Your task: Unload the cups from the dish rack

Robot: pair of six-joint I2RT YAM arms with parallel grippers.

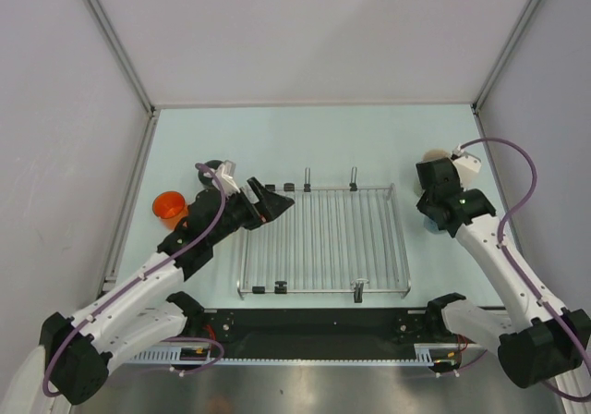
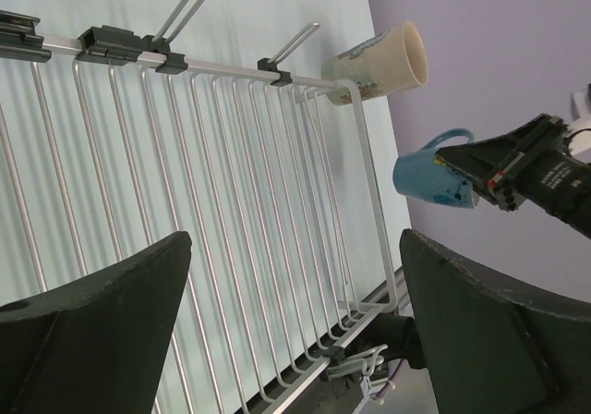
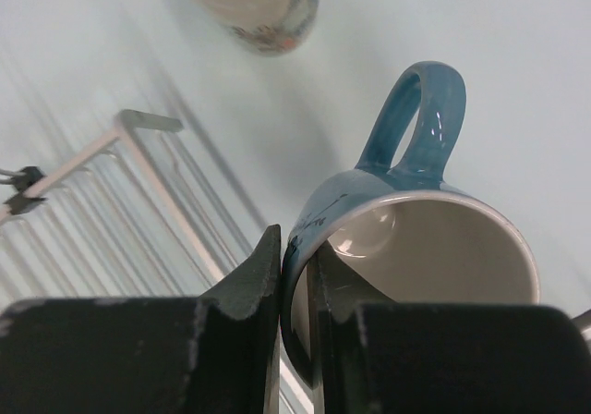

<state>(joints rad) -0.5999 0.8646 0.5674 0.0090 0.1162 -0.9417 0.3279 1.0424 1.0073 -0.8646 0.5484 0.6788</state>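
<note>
The blue mug [image 3: 416, 238] is just off the 3 o'clock side of the dish rack [image 1: 323, 238], its rim pinched between the narrow jaws of the right end effector [image 3: 295, 271]. The cream mug [image 2: 379, 61] is at its 12 o'clock on the bench [image 1: 277, 137]. The orange mug [image 1: 168, 208] lies at the rack's 9 o'clock. The left end effector [image 1: 275, 199] hangs wide over the rack's 10 o'clock corner, holding nothing.

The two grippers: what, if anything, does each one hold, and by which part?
The right gripper pinches the blue mug by its rim, one finger inside, one outside. The left gripper is open, holding nothing.
</note>
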